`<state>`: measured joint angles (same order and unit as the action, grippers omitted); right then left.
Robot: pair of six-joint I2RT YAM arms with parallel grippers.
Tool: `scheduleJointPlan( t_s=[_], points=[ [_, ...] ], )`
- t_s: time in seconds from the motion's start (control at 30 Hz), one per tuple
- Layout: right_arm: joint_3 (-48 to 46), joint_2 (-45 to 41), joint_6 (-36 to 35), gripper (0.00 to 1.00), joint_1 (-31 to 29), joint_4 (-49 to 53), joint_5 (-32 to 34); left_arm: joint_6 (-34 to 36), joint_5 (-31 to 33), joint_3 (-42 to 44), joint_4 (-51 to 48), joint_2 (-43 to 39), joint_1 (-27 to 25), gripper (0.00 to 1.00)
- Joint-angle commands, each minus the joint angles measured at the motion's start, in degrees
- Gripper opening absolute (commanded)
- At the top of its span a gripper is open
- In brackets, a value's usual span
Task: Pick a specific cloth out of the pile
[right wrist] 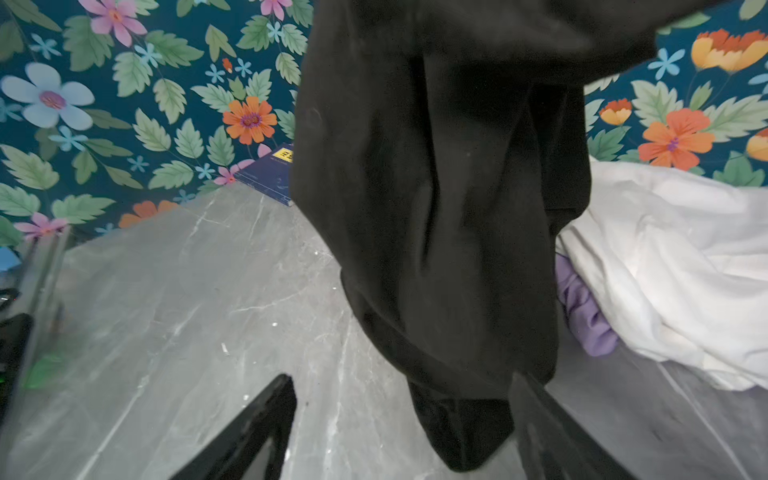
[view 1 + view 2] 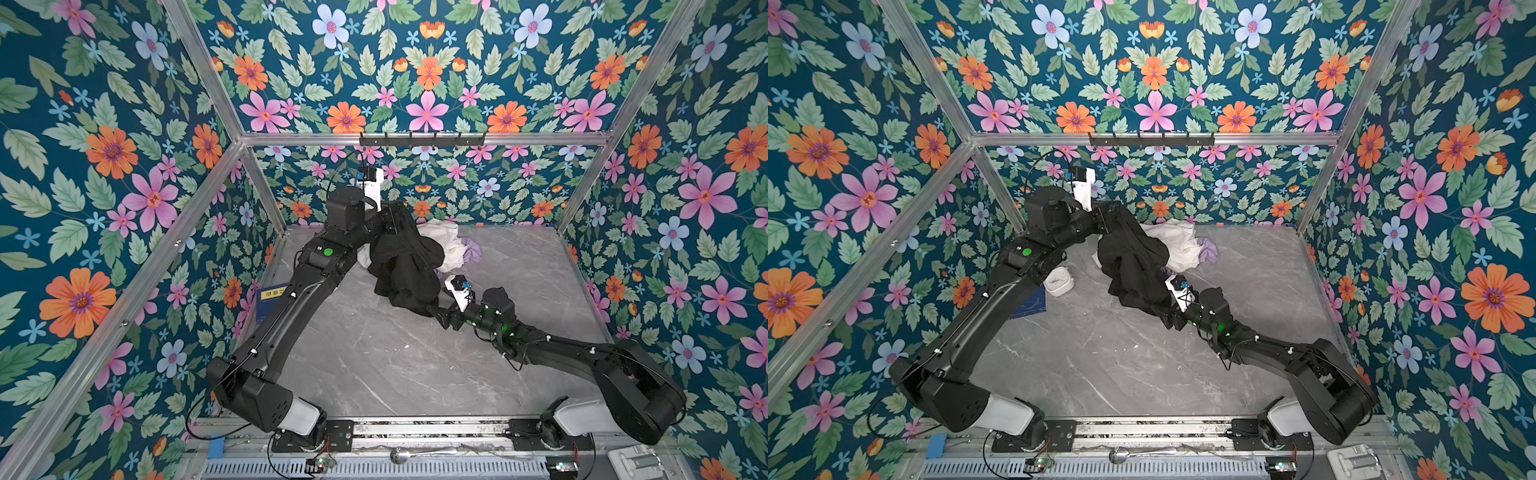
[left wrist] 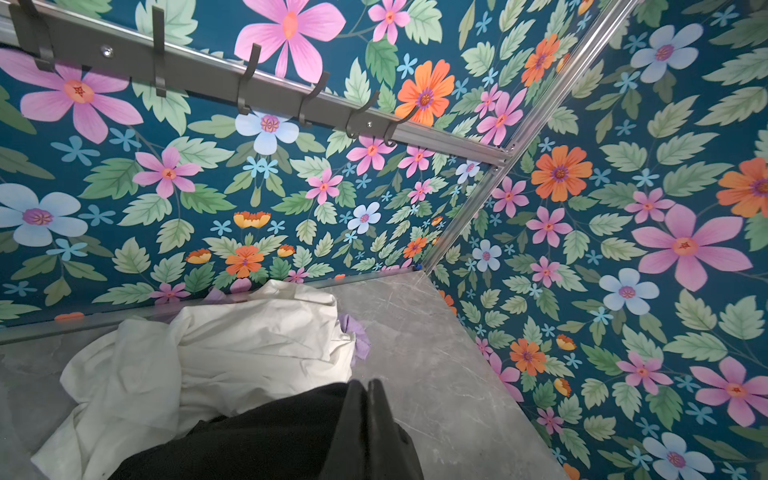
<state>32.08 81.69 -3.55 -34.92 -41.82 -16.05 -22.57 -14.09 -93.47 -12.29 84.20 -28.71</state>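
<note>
The black cloth (image 2: pixel 405 266) (image 2: pixel 1131 266) hangs in a long fold from my raised left gripper (image 2: pixel 395 214) (image 3: pixel 368 386), which is shut on its top end. Its lower end hangs clear above the table in front of the pile. The pile's big white cloth (image 2: pixel 446 241) (image 3: pixel 232 353) and small lilac cloth (image 2: pixel 471 249) (image 1: pixel 586 316) lie at the back of the table. My right gripper (image 2: pixel 436 311) (image 1: pixel 402 377) is low at the cloth's lower end, open wide. The cloth's tip (image 1: pixel 461 428) dangles loose between the fingers, close to one finger (image 1: pixel 536 411).
A blue book (image 2: pixel 270 299) (image 1: pixel 274 174) leans at the left wall. A small white container (image 2: pixel 1059 281) sits beside the left arm. A hook rail (image 2: pixel 422 139) runs along the back wall. The grey marble table (image 2: pixel 374 365) is walled on three sides.
</note>
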Motion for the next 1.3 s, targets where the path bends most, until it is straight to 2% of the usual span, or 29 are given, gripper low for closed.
scheduleJointPlan(
  t_s=[0.0, 0.23, 0.5, 1.0, 1.27],
  points=[
    [-0.2, 2.1, -5.4, 0.87, -0.2, -8.6, 1.0, -0.4, -0.5, 0.3, 3.5, -0.8, -0.1, 0.00],
    [0.3, 10.7, -7.2, 0.99, -0.2, -19.2, 3.5, -0.7, -0.1, 0.7, 3.3, -1.2, -0.5, 0.00],
    [3.7, 22.7, -6.2, 1.00, -0.2, -30.5, 3.9, -0.7, 0.5, 0.8, 3.5, -1.5, -1.1, 0.00],
    [11.5, 31.2, -2.9, 0.99, -0.2, -32.8, 1.9, -0.3, 1.3, 0.6, 3.5, -1.7, -1.5, 0.00],
    [13.0, 31.8, -2.0, 0.88, -0.2, -32.6, 2.3, -0.2, 1.4, 0.0, 3.6, -1.5, -1.9, 0.00]
  ],
)
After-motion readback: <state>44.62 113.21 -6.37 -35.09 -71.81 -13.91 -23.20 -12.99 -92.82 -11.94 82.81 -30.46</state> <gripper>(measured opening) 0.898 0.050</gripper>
